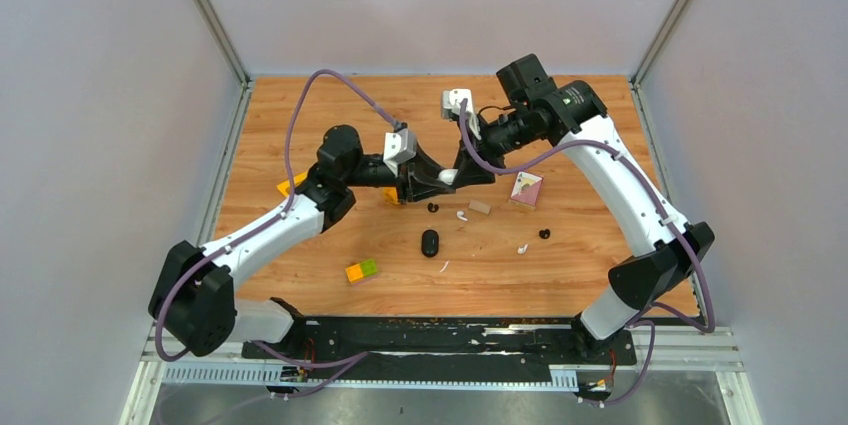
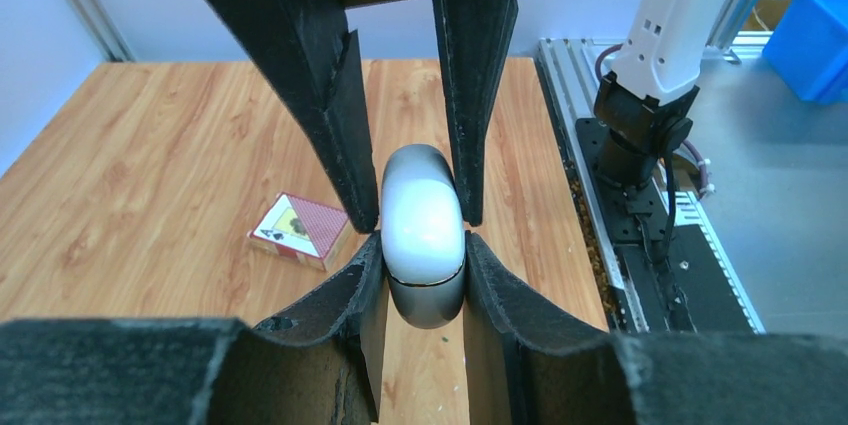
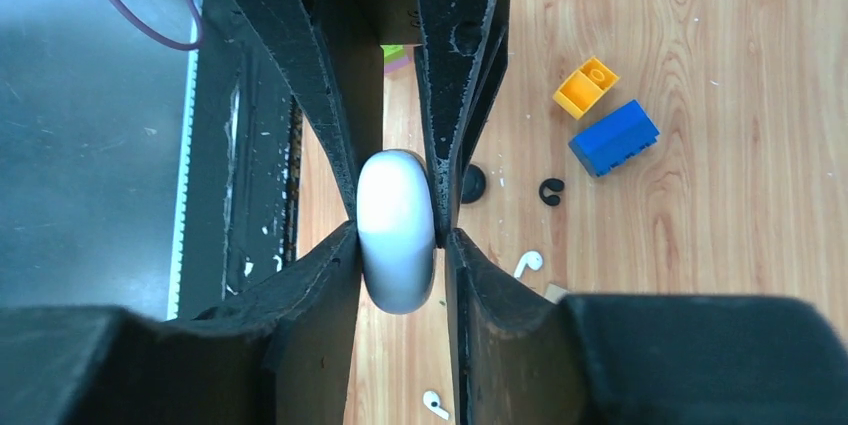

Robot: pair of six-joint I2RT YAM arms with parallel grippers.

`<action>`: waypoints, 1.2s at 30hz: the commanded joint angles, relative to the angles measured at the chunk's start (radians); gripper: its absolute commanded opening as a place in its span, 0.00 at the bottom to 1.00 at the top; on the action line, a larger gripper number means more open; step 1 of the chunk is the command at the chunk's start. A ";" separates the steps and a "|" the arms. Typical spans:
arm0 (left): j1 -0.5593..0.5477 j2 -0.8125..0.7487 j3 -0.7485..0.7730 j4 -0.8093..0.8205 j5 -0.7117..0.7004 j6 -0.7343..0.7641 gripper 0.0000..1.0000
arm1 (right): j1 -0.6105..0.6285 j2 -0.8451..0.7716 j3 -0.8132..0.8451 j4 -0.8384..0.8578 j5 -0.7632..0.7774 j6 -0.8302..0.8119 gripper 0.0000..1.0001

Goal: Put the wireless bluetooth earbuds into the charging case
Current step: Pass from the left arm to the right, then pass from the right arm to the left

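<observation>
A wooden block (image 1: 480,207) and card box (image 1: 526,189) stand just right of the white earbud (image 1: 462,215); far-left table (image 1: 290,115) lies open.

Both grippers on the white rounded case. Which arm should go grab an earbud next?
Right, probably. The left gripper is clamped on the white rounded charging case, and the white stemmed earbud lies on the side of the right gripper.

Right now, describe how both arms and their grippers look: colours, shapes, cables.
The left arm and right arm have white shell links with chunky black joints. A purple cable loops along each. Each wrist carries a pale camera block. The left gripper and right gripper each have two black, wedge-shaped fingers with rough, matte faces.
</observation>
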 commanded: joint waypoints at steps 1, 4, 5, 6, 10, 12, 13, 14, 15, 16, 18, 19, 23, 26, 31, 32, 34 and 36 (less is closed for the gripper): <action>-0.006 0.007 0.019 0.088 -0.025 0.002 0.08 | 0.024 -0.040 0.012 -0.014 0.031 -0.051 0.31; -0.007 0.005 0.017 0.088 -0.033 -0.003 0.08 | 0.024 -0.044 0.012 -0.017 0.055 -0.051 0.30; -0.007 0.005 0.017 0.088 -0.036 -0.005 0.09 | 0.025 -0.046 0.014 -0.018 0.062 -0.050 0.32; -0.007 0.004 0.016 0.088 -0.038 -0.006 0.09 | 0.025 -0.047 0.015 -0.018 0.068 -0.051 0.34; -0.006 0.008 0.018 0.088 -0.042 -0.008 0.09 | 0.025 -0.044 0.031 -0.036 0.080 -0.053 0.31; -0.007 0.011 0.018 0.085 -0.047 -0.010 0.10 | 0.025 -0.034 0.048 -0.059 0.074 -0.063 0.21; -0.007 0.013 0.018 0.083 -0.052 -0.014 0.13 | 0.024 -0.030 0.057 -0.070 0.071 -0.068 0.17; -0.008 0.016 0.019 0.080 -0.064 -0.019 0.17 | 0.025 -0.026 0.066 -0.077 0.068 -0.073 0.13; -0.006 0.018 0.018 0.079 -0.068 -0.021 0.24 | 0.025 -0.024 0.072 -0.084 0.066 -0.076 0.09; -0.007 0.018 0.017 0.075 -0.078 -0.022 0.31 | 0.024 -0.022 0.075 -0.088 0.067 -0.076 0.06; -0.007 0.020 0.014 0.074 -0.088 -0.027 0.49 | 0.024 -0.025 0.076 -0.089 0.074 -0.076 0.02; -0.008 0.021 0.012 0.073 -0.093 -0.030 0.53 | 0.024 -0.028 0.076 -0.084 0.078 -0.069 0.01; -0.007 0.025 -0.001 0.089 -0.110 -0.062 0.57 | 0.015 -0.037 0.072 -0.067 0.083 -0.049 0.00; -0.006 0.031 0.002 0.103 -0.112 -0.088 0.55 | 0.011 -0.038 0.072 -0.061 0.086 -0.043 0.00; -0.003 0.047 0.014 0.106 -0.096 -0.110 0.47 | 0.002 -0.042 0.068 -0.020 0.103 -0.012 0.00; -0.003 0.050 0.015 0.105 -0.095 -0.114 0.47 | 0.002 -0.043 0.065 -0.009 0.114 -0.005 0.00; -0.002 0.055 0.018 0.105 -0.091 -0.119 0.43 | -0.003 -0.046 0.059 0.012 0.128 0.009 0.00; -0.001 0.062 0.020 0.113 -0.089 -0.128 0.41 | -0.006 -0.046 0.051 0.023 0.127 0.013 0.00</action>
